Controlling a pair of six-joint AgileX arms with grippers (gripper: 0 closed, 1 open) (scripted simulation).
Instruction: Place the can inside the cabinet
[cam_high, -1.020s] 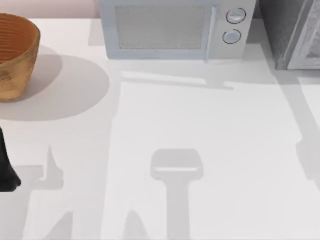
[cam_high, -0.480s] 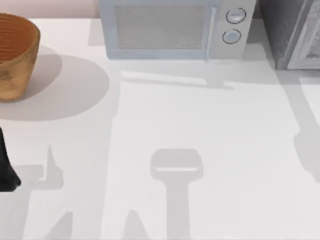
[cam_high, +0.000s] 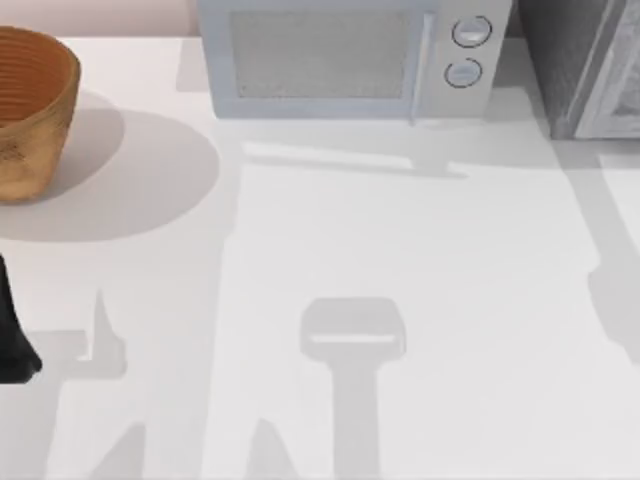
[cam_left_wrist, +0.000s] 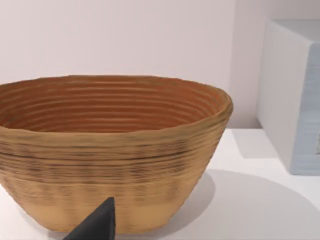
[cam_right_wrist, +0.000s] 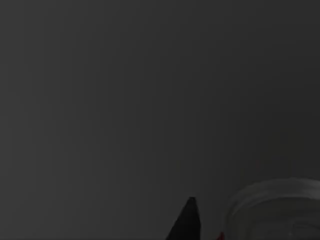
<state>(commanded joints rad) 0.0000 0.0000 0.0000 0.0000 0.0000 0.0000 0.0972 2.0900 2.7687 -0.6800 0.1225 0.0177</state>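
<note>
Right hand (cam_right_wrist: 186, 222) of mine is near the small red can's silver top (cam_right_wrist: 272, 210), facing a dark wall. Whether my fingers are open, I cannot tell. Left hand (cam_left_wrist: 95, 225) is parked beside the round woven brown basket (cam_left_wrist: 110, 150).

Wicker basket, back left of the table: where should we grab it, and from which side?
Grip the basket by its rim wall from above, one jaw inside and one outside. It stands upright with its top open, and its flared body looks too wide for the jaws to span. The left arm, at the top view's left edge, is nearest.
</note>
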